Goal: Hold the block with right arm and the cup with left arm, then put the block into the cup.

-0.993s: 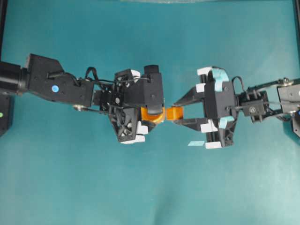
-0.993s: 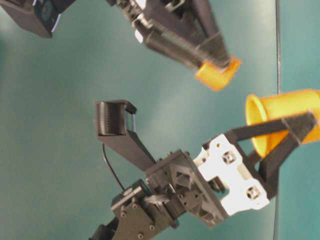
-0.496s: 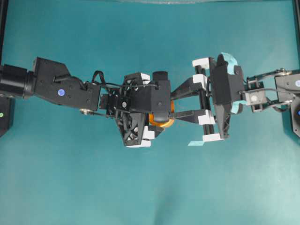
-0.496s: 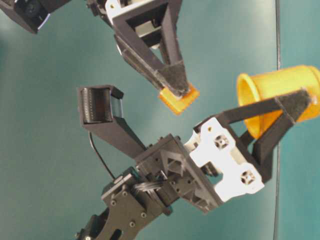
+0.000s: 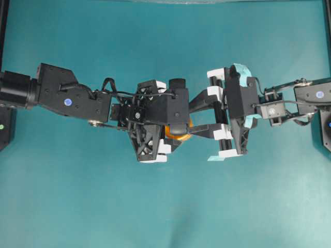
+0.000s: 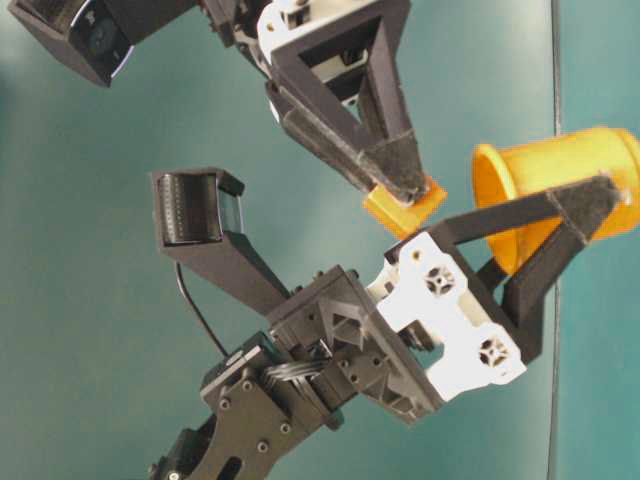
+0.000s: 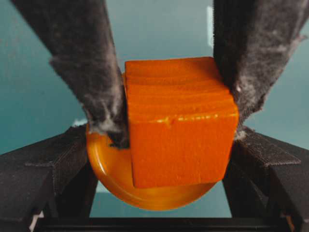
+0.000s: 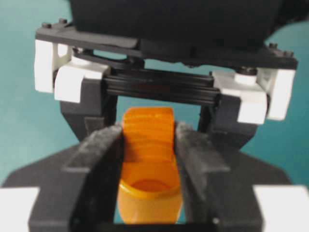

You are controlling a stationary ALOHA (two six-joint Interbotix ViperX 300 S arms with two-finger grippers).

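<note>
My left gripper (image 5: 178, 129), on the arm with the blue dot, is shut on the translucent orange cup (image 6: 570, 190), which is held upright with its mouth up. My right gripper (image 5: 190, 121), marked with blue tape, is shut on the orange block (image 6: 403, 208) and holds it just outside the cup's rim, off the table. In the left wrist view the block (image 7: 178, 125) covers most of the cup's mouth (image 7: 149, 198). In the right wrist view the block (image 8: 147, 128) sits between my pads, above the cup (image 8: 149, 203). From overhead the block is mostly hidden.
A pale blue tape strip (image 5: 216, 157) lies on the teal table (image 5: 165, 206) just below the right gripper. Both arms meet mid-table, and the left gripper's body (image 8: 159, 82) is close in front of the right gripper.
The two grippers have closed the gap between them. The right gripper has turned and carried the block up to the cup's rim. The cup has shifted only slightly.
</note>
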